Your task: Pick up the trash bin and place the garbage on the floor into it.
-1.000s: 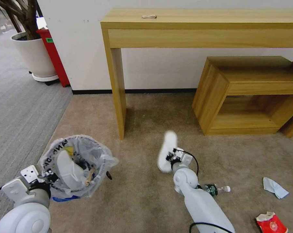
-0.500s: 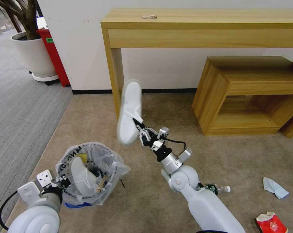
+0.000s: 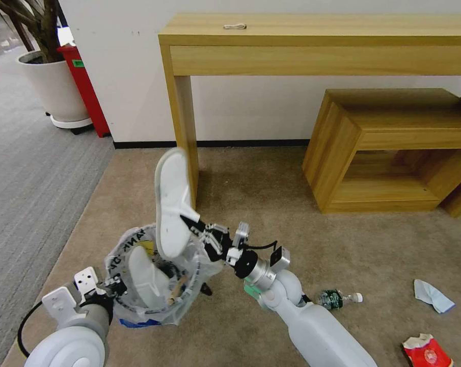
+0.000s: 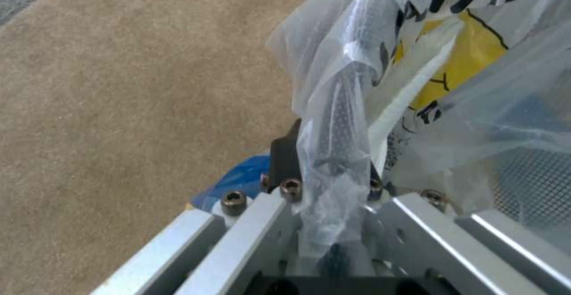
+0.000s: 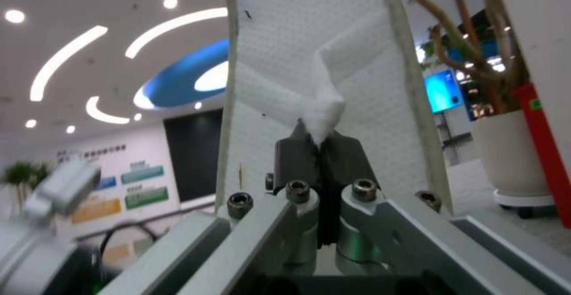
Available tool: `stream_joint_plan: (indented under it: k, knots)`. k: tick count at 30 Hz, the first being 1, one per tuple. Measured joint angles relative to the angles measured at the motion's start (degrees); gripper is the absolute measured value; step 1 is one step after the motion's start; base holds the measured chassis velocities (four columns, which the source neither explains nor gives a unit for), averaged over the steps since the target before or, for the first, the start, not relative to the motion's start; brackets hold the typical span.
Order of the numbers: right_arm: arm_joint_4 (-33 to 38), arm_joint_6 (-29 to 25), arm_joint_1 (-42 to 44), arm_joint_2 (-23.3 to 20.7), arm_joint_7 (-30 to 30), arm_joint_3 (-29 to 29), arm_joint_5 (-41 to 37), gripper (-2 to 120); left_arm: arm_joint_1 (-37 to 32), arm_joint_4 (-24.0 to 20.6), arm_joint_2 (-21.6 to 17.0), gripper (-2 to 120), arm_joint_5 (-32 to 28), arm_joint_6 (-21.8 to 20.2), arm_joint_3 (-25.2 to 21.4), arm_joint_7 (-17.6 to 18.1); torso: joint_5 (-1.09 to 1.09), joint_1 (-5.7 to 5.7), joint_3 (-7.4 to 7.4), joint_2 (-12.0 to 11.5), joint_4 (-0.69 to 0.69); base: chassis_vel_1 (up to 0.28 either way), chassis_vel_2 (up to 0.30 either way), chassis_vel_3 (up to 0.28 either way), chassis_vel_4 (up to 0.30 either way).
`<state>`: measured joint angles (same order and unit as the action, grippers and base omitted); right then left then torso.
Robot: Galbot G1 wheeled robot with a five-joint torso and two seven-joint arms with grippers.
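The right gripper (image 3: pixel 193 223) pinches the strap of a white slipper (image 3: pixel 171 203), its fingers (image 5: pixel 297 152) pressed together on the fabric, holding it upright just above the far rim of the trash bin (image 3: pixel 138 311). The left gripper (image 3: pixel 119 285) is clamped on the bin's near-left rim and bag, holding it at the near left above the floor (image 3: pixel 271 204). Another slipper (image 3: pixel 144 278) stands inside the bin. A plastic bottle (image 3: pixel 338 298), blue tissue (image 3: pixel 433 295) and red wrapper (image 3: pixel 427 351) lie to the right
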<state>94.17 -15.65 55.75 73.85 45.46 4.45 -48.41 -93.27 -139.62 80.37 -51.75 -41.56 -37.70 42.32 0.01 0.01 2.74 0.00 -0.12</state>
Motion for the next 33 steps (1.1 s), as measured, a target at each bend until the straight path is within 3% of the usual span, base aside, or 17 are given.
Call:
stream_joint_plan:
  k: [8, 24, 27, 28, 32, 33]
  knots:
    - [-1.16, -0.23, 0.06, -0.1, 3.2, -0.18, 5.59, 0, -0.99, -2.11, -0.16, 0, -1.14, -0.4, 0.04, 0.16, 0.0, 0.0, 0.0, 0.0, 0.0, 0.0, 0.0, 0.0, 0.0]
    - [0.55, 0.21, 1.58, -1.69, 2.66, -3.36, 7.51, 56, 0.26, -1.75, -1.58, 0, -3.66, -0.6, -2.91, 1.1, 0.0, 0.0, 0.0, 0.0, 0.0, 0.0, 0.0, 0.0, 0.0]
    - [3.33, 0.47, 2.12, -1.67, -4.67, -5.94, 7.96, 69, 1.04, -0.56, -2.06, 0, -3.75, -0.56, -3.85, 1.66, 0.0, 0.0, 0.0, 0.0, 0.0, 0.0, 0.0, 0.0, 0.0]
    - [3.33, 0.47, 2.12, -1.67, -4.67, -5.94, 7.96, 69, 1.04, -0.56, -2.06, 0, -3.75, -0.56, -3.85, 1.66, 0.0, 0.0, 0.0, 0.0, 0.0, 0.0, 0.0, 0.0, 0.0]
    - [7.26, 2.29, 3.32, -1.87, -19.46, -13.09, 12.63, 89, 1.95, 1.89, -2.71, 0, -0.73, 0.91, -4.95, 2.13, -0.01, 0.0, 0.0, 0.0, 0.01, 0.0, 0.0, 0.0, 0.0]
    - [7.26, 2.29, 3.32, -1.87, -19.46, -13.09, 12.63, 89, 1.95, 1.89, -2.71, 0, -0.73, 0.91, -4.95, 2.13, -0.01, 0.0, 0.0, 0.0, 0.01, 0.0, 0.0, 0.0, 0.0]
